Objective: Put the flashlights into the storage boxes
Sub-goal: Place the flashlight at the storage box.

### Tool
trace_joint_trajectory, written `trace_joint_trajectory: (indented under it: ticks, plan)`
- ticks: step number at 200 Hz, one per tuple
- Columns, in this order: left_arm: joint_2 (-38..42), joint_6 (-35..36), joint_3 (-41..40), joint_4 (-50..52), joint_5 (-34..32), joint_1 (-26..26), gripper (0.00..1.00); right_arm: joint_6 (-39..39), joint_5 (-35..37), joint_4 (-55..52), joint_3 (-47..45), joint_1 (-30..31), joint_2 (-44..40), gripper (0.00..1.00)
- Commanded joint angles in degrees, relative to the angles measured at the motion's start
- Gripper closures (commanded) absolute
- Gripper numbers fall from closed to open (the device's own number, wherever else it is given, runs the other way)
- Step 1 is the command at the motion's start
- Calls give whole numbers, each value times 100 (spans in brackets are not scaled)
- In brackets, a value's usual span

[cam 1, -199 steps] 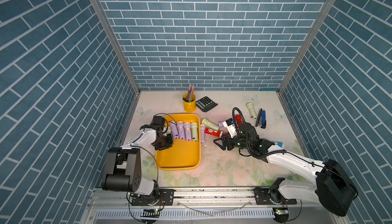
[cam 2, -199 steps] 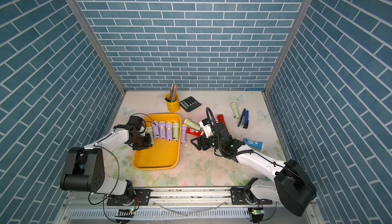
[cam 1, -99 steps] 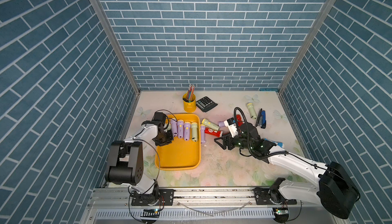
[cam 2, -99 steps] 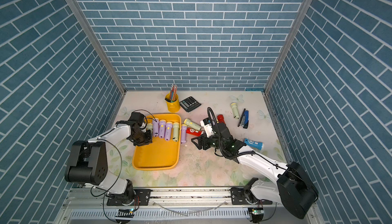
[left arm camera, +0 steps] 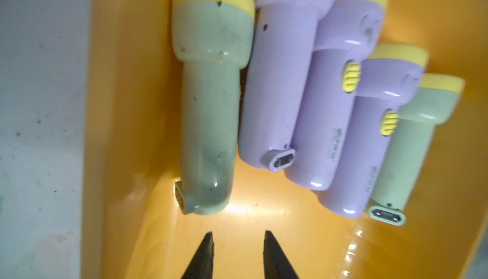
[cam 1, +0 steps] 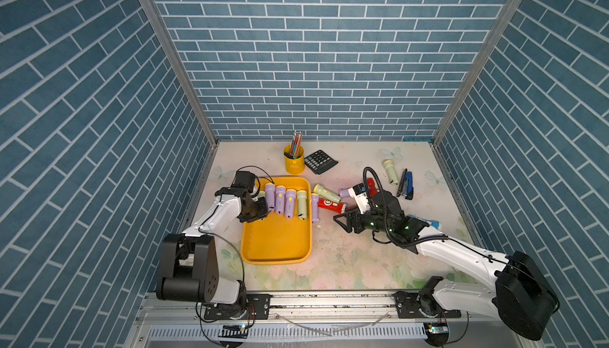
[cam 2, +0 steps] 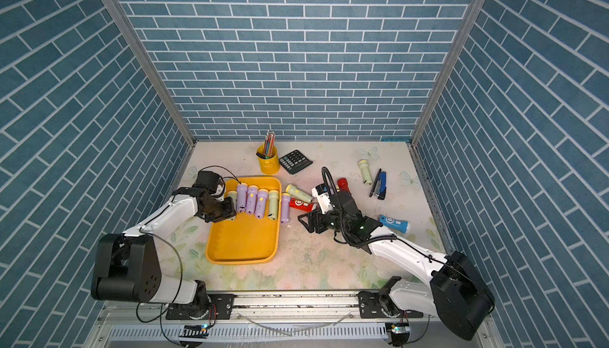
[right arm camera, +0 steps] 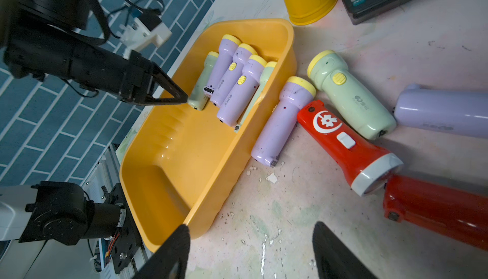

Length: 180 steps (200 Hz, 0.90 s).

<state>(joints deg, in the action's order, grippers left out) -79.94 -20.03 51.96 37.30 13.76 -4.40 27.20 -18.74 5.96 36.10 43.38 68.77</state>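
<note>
Left gripper (left arm camera: pixel 237 254) shifted along tray (cam 1: pixel 276 244) edge, fingers narrow, empty; right gripper (right arm camera: pixel 250 251) unchanged, fingers wide, empty.

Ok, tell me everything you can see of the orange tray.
The tray is a shallow rectangular tub of glossy orange-yellow plastic with rounded corners and sloping walls, flat on the table. Five flashlights lie side by side in its far end: a green one nearest the left tool, three lilac, another green. The near half is bare. A lilac flashlight lies outside along its right wall, apparently against it.

Blue brick walls (cam 1: pixel 316 66), floral tabletop (cam 1: pixel 346 264)
</note>
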Motion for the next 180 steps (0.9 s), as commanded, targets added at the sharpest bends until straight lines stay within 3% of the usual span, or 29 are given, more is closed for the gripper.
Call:
trace_joint_trajectory:
  ticks: [1, 61, 92, 139, 163, 180]
  plan:
    - [431, -45, 7, 279, 277, -17, 66, 113, 213, -461, 305, -22, 35, 27]
    - [1454, -494, -193, 27, 832, -363, 65, 434, 849, -2874, 1646, -351, 339, 28]
    - [1592, -755, -205, -306, 727, -934, 65, 712, 581, -4362, 2285, -1307, 509, 28]
    - [993, -897, 33, -606, 613, -1701, 65, 59, 960, -6482, 2845, -2756, 714, 26]
    - [635, -912, 205, -769, 558, -2036, 65, 403, 917, -6963, 2744, -3685, 1053, 21]
    - [398, -941, 308, -905, 571, -2209, 65, 898, 428, -6846, 2551, -4270, 1273, 15]
